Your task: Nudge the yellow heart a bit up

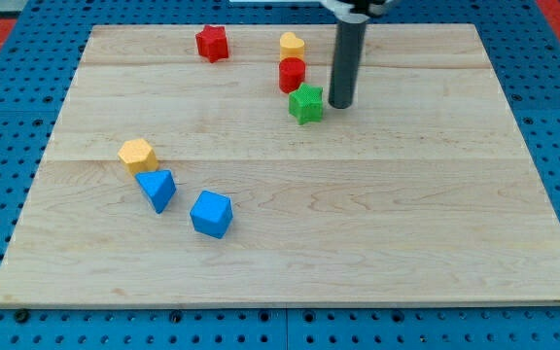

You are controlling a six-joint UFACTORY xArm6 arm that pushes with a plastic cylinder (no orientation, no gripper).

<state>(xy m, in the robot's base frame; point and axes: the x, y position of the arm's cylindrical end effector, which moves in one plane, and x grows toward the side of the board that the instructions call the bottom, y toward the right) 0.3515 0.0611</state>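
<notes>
The yellow heart [292, 45] sits near the view's top, just right of centre. A red block [292, 74] touches it from below, and a green star [306, 103] lies just below that. My tip [340, 104] rests on the board right of the green star, almost touching it, below and to the right of the yellow heart.
A red star [212, 43] lies at the top, left of the heart. A yellow hexagon [137, 155], a blue triangle [157, 189] and a blue cube [211, 214] cluster at the lower left. The wooden board [406, 214] lies on a blue pegboard.
</notes>
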